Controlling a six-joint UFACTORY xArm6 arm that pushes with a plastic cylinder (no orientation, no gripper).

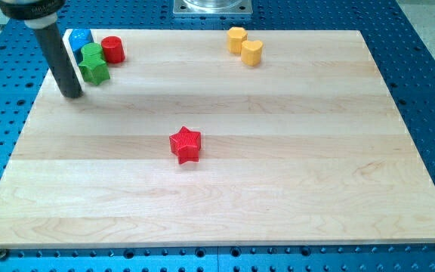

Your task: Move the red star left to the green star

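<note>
Nearest the view's bottom, the red star (186,144) is lying alone mid-board (293,189), well apart from the rest. Farther up at the view's left, my tip (72,94), a bare rod gripping nothing, is moving just left of the green star (95,71). Behind it are sitting a green cylinder (91,53), red cylinder (112,49) and blue block (79,38). Two yellow blocks (245,45) are sitting top centre-right.

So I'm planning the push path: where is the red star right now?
The red star sits alone near the board's middle, slightly toward the view's bottom, far down-right of the green star and my tip at the view's upper left.
</note>
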